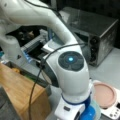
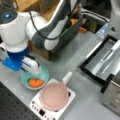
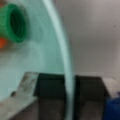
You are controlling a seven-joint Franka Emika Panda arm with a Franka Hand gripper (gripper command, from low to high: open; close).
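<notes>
A teal bowl (image 2: 44, 74) stands on the grey counter at a front view's lower left, with an orange carrot (image 2: 35, 82) lying in it. In the wrist view the carrot's green top (image 3: 15, 22) sits at the upper left, inside the bowl's rim (image 3: 62, 50). My gripper (image 2: 32, 69) reaches down onto the bowl's edge. The rim runs straight between the dark pads (image 3: 50, 90), which press on it from both sides, so the gripper (image 3: 68, 92) is shut on the rim. In a front view the arm hides the fingers, and only a sliver of the bowl (image 1: 97, 110) shows.
An open pink pan (image 2: 53, 96) sits on a white cooker (image 2: 37, 110) right beside the bowl. A toaster oven (image 1: 100, 32) with its door open (image 2: 100, 60) stands behind. A wooden box (image 1: 17, 87) and a water bottle (image 2: 102, 30) are also nearby.
</notes>
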